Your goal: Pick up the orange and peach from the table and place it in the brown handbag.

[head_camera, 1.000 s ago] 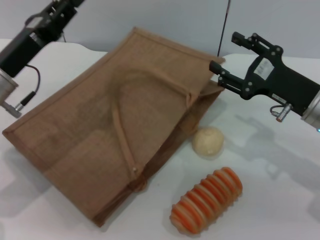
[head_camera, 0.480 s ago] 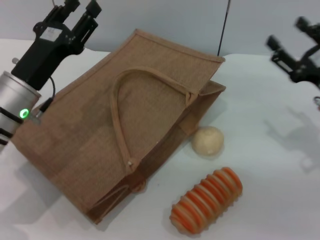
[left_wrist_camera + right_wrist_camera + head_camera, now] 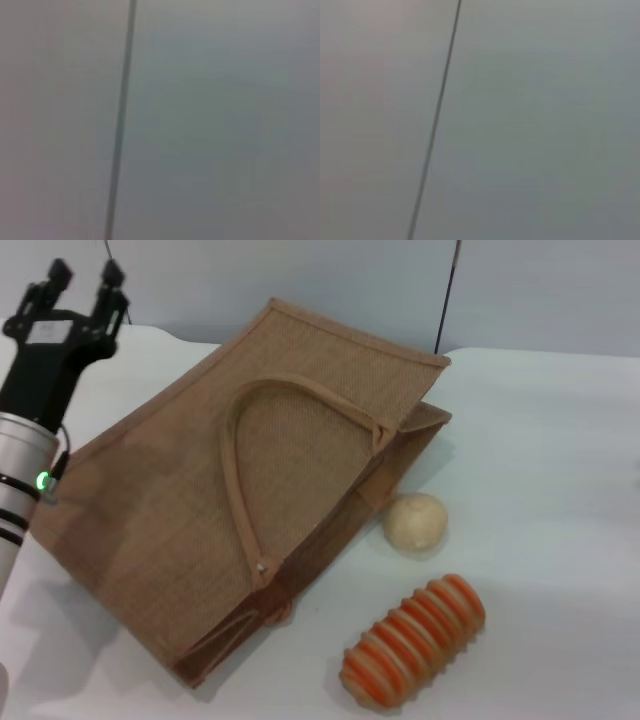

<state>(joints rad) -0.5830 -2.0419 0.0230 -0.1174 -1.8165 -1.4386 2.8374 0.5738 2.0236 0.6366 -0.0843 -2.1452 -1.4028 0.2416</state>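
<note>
The brown handbag (image 3: 250, 490) lies flat on the white table in the head view, its mouth toward the right and a strap handle looped across its top side. The orange and the peach are on the table near the bag. My left gripper (image 3: 82, 278) is open and empty, raised at the far left beyond the bag's left corner, fingers pointing away. My right gripper is out of the head view. Both wrist views show only a plain grey wall with a thin dark line.
The peach, a pale beige ball (image 3: 415, 522), lies just right of the bag's mouth. The orange, an orange-and-cream striped ribbed cylinder (image 3: 412, 640), lies in front of it. A thin dark line runs up the wall behind the bag. White table (image 3: 550, 470) stretches to the right.
My right arm has pulled back to the right and left the head view. My left arm has swung left and nearer, off the bag. The bag's strap has settled flat.
</note>
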